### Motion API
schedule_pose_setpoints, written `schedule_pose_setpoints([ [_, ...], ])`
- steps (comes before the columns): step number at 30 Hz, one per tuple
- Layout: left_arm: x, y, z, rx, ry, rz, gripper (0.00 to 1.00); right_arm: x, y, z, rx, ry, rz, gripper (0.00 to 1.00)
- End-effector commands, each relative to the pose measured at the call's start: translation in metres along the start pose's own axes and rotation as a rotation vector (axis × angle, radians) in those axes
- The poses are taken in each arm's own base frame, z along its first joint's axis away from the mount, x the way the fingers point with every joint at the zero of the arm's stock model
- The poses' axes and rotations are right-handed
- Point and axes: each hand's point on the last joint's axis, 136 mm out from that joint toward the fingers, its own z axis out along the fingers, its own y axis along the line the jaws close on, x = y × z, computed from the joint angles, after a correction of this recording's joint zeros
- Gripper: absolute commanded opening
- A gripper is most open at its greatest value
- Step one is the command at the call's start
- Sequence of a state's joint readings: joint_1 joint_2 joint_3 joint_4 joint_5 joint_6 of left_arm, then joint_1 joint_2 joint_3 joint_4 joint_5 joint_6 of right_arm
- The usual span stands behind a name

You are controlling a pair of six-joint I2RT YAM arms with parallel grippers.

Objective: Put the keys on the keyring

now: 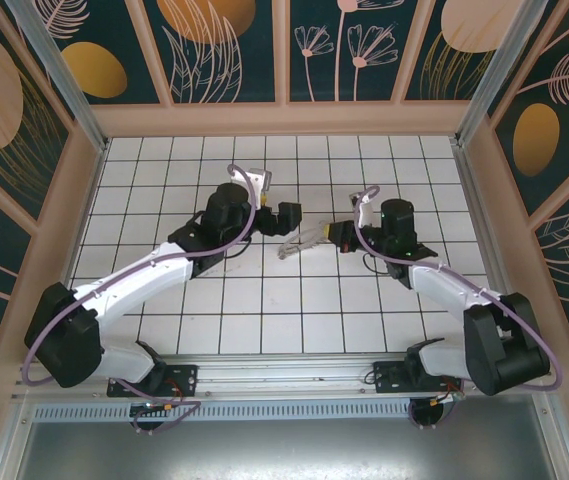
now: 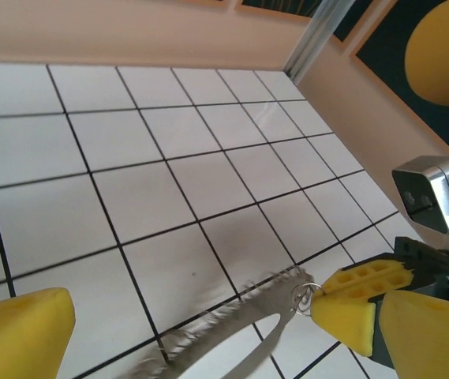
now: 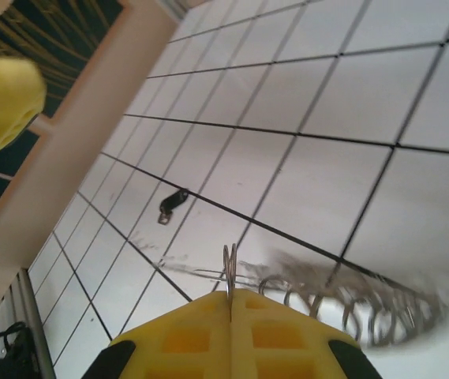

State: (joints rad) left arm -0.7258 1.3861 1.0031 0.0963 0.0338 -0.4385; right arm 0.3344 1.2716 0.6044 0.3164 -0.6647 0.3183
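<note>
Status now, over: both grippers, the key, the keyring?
Left gripper open, empty. Right gripper shut on keyring. Key lying on tile, apart from keyring. No obstacle seen.

Keyring (image 3: pixel 382 316) blurred, near end hidden behind right gripper (image 3: pixel 230 304); keys (image 3: pixel 172 207) too small for detail.

Lab cell: patterned walls (image 1: pixel 224 40), tiled floor (image 1: pixel 264 300).

— Where's the keyring (image 1: pixel 299 243)?
— Mid-worktop. It's a silvery, bumpy chain loop with its small end ring pinched in the right gripper (image 3: pixel 230 298). The rest stretches leftward, blurred.
— And the keys (image 3: pixel 173 205)?
— One tiny dark piece, flat on a white tile near the loop, not touching it.
</note>
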Motion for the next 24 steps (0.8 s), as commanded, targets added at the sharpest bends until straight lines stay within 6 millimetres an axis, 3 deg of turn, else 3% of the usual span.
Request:
schedule_pose_setpoints([
  [1,-0.017,-0.019,-0.014,0.058,-0.006,0.118,0.99,-0.040,0.040,-0.009,-0.129,-0.084,-0.182,0.00],
  [6,-0.028,-0.032,-0.012,0.109,-0.022,0.193,0.99,-0.057,0.062,-0.016,-0.193,-0.106,-0.244,0.00],
  [15,-0.034,-0.035,0.007,0.266,-0.022,0.209,0.96,-0.065,0.074,-0.026,-0.212,-0.125,-0.308,0.00],
  [17,-0.036,-0.032,0.008,0.307,-0.019,0.196,0.93,-0.066,0.074,-0.027,-0.221,-0.127,-0.313,0.00],
  [21,-0.034,-0.035,0.005,0.395,0.005,0.195,0.70,-0.069,0.076,-0.028,-0.245,-0.128,-0.321,0.00],
  [24,-0.028,-0.046,0.000,0.473,0.027,0.209,0.61,-0.071,0.078,-0.028,-0.273,-0.123,-0.324,0.00],
])
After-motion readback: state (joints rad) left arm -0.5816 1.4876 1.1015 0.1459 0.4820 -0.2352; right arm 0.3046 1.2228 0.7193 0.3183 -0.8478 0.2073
